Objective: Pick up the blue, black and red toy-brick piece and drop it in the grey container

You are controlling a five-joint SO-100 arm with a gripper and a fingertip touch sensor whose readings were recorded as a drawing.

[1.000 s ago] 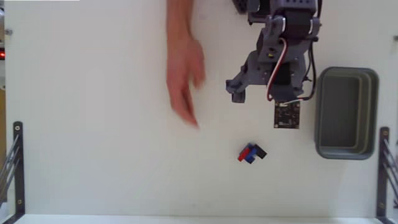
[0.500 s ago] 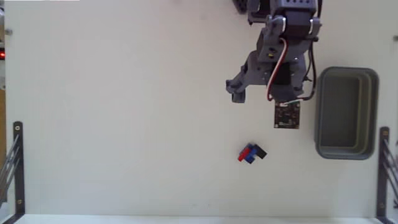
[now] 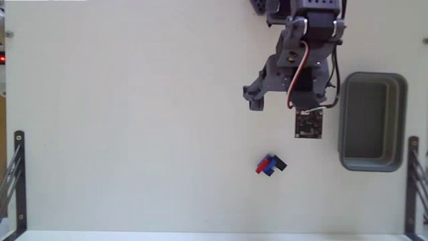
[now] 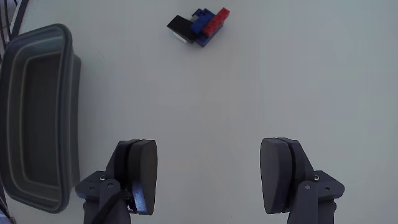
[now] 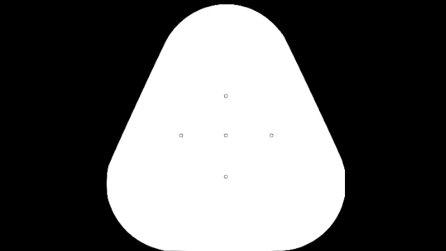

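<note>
Toy-brick piece (image 3: pixel 270 164): small cluster of joined red, blue and black bricks with a white bit on the black end, lying flat on the bare worktop (image 3: pixel 120 120). In the fixed view it sits to the left of the grey container (image 3: pixel 372 121), level with its lower end and clearly apart from it; nothing touches it.

Handling, judged: hard moulded plastic, stiff, very light, smooth-sided, so likely to skate or twist if pinched off-centre. The outline is irregular, with the black brick jutting out at an angle. Best hold looks to be across the blue-red body (image 4: pixel 208 20), where two flat sides face each other, not on the protruding black corner. The joints between bricks could pop if levered; a squeeze through the middle should avoid that.

Claw (image 4: pixel 211 177): released, both pads spread wide with only bare worktop between them, holding nothing. In the wrist view the piece is ahead of it near the top edge, well apart. The container is at the left of that view and appears empty.

In the fixed view a small dark circuit board (image 3: pixel 308 124) hangs on the arm, left of the container.
</note>
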